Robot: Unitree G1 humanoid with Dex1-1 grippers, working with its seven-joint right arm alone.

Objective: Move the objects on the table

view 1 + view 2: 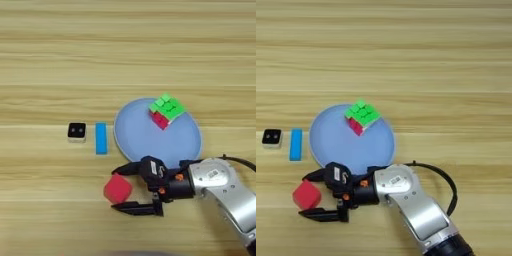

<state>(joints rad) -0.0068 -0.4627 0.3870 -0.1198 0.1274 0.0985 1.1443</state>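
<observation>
While its grain stripes run side to side, the light wooden desk (50, 60) fills both views. Next in size, the silver forearm (416, 205) comes in from the lower right corner, a black cable looping off beside it. A round pale blue plate (145, 140) lies flat near the middle of the desk, and the puzzle cube (166, 110) sits on its far right part, green faces upward and a red-pink face toward the camera, tilted so one corner points down the picture.

At the end of the forearm, the black tool (125, 189) lies low over the desk just in front of the plate's near rim. Its two fingers are spread wide apart, one above and one below the red cube (118, 189), which rests on the desk between them. Whether either finger touches the cube cannot be told; it does not look gripped.

Left of the plate, a slim blue bar (101, 138) lies with its long side running up the picture, and just left of it sits a small black and white block (76, 131) with two pale dots on top
</observation>
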